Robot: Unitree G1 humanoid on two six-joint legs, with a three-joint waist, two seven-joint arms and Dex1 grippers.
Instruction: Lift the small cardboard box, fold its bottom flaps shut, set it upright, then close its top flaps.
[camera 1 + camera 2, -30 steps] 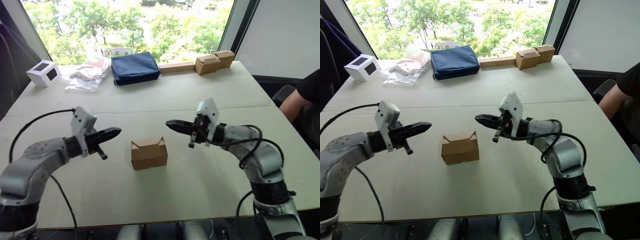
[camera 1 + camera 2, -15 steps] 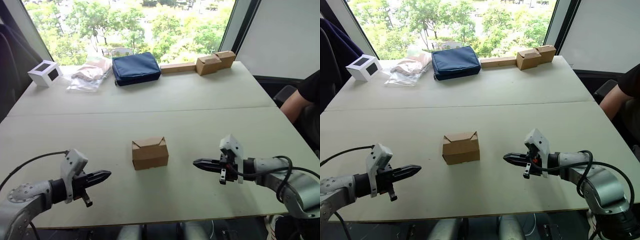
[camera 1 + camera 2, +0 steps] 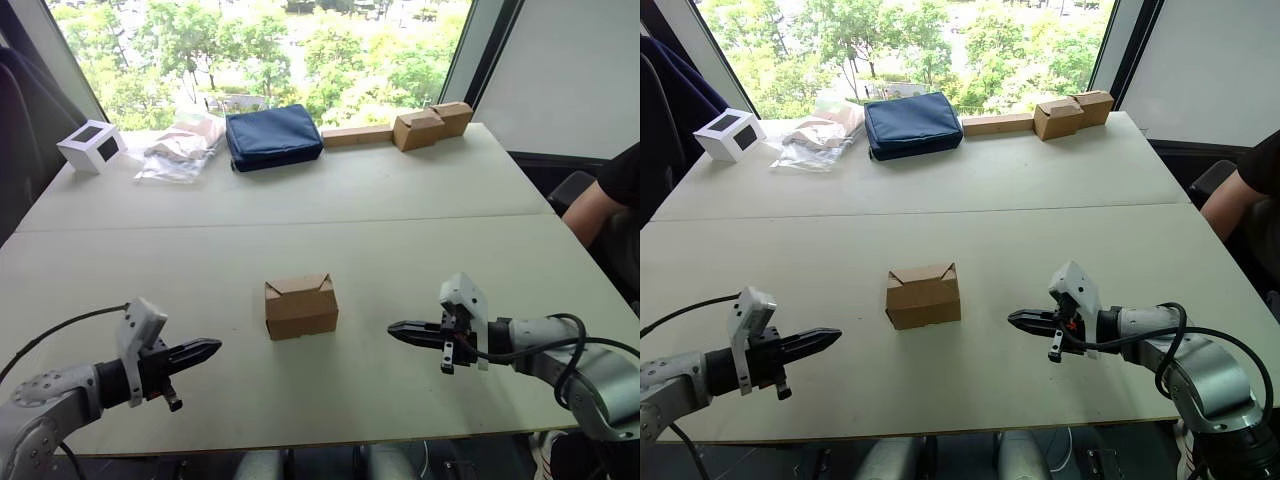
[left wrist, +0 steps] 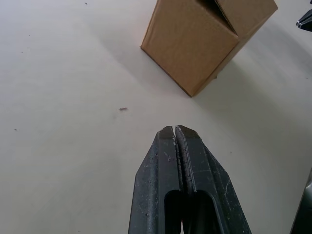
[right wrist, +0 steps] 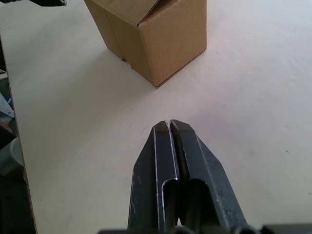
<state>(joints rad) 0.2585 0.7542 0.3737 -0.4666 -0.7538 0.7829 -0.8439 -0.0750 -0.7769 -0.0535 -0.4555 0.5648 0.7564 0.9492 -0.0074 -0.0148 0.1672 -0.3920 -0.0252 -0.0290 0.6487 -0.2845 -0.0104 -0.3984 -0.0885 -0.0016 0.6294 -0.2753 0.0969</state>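
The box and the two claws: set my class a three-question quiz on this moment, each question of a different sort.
1. True or false: the box stands on the table with its top flaps folded shut.
2. Which claw touches the box? A) left claw B) right claw C) neither
3. Fill in: both claws are ____ (open/shut).

Key:
1. True; the flaps meet in a notched seam.
2. C; each claw hangs off to its own side of the box, with bare table between.
3. Shut; in each wrist view the two fingers press together.
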